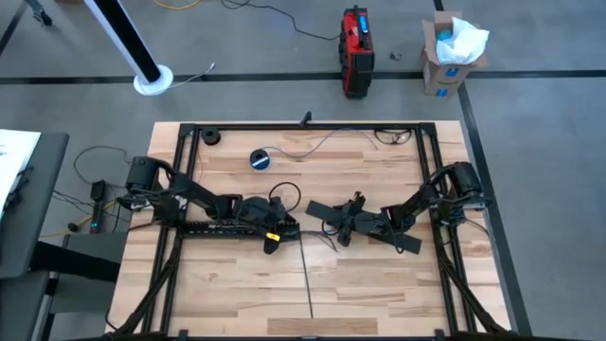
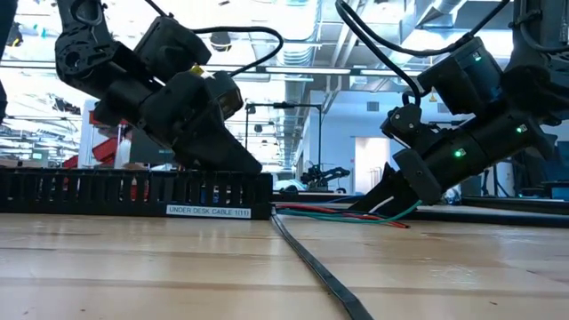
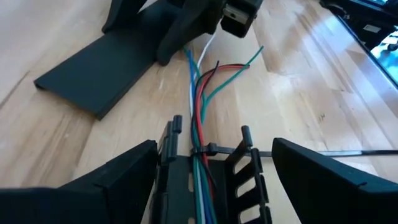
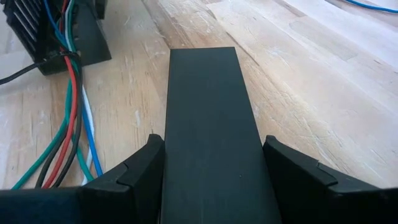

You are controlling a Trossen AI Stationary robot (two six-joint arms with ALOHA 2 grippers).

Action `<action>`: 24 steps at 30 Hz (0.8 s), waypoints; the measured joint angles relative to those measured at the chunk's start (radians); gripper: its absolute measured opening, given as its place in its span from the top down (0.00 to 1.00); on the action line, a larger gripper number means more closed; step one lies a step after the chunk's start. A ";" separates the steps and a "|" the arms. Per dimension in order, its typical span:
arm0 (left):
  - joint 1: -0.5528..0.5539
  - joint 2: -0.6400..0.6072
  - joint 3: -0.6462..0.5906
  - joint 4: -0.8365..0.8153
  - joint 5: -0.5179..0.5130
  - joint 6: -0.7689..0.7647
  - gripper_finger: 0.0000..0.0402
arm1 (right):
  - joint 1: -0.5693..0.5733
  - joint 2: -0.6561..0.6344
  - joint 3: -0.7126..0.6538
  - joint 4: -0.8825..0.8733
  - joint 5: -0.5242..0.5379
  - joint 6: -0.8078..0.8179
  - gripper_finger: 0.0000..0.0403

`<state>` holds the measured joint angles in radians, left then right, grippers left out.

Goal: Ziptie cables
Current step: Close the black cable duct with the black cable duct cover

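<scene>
A bundle of thin cables [image 3: 200, 93], red, green, blue, white and dark, runs out of the open end of a black slotted duct [image 1: 222, 228] that lies on the wooden table. A black zip tie [image 3: 208, 151] circles the bundle at the duct's end, and its long tail [image 1: 306, 279] lies toward the near edge. My left gripper [image 3: 211, 180] is open, one finger on each side of the duct's end. My right gripper [image 4: 212, 180] is at the table's middle, right of the cables [image 4: 68, 124], shut on a flat black strip [image 4: 211, 112]. My right gripper pinches the flat strip by its two long edges [image 4: 169, 163] between its two fingers. The fingers slant down from the table's right and lie along the strip. The strip lies flat on the table, stretching away past the fingertips.
A small blue-and-black tape roll [image 1: 260, 159] lies toward the far edge, with a loose thin wire [image 1: 331, 137] beyond it. Black frame rails [image 1: 303, 126] border the tabletop. Bare wood lies on the near half either side of the zip tie's tail [image 2: 316, 267].
</scene>
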<state>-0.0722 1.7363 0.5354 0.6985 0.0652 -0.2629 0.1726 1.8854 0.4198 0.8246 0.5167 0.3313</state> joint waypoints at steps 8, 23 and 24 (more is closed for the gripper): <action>-0.007 0.000 0.000 0.003 -0.028 0.003 0.23 | 0.000 0.000 0.000 0.000 0.001 0.000 0.43; -0.031 0.000 0.000 -0.005 -0.055 0.023 0.23 | -0.003 0.000 0.000 -0.001 0.003 -0.003 0.43; -0.031 0.000 0.000 -0.006 -0.057 0.024 0.23 | -0.004 0.001 0.000 -0.001 0.003 -0.003 0.43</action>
<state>-0.1032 1.7363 0.5355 0.6926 0.0086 -0.2390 0.1686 1.8861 0.4194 0.8238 0.5192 0.3283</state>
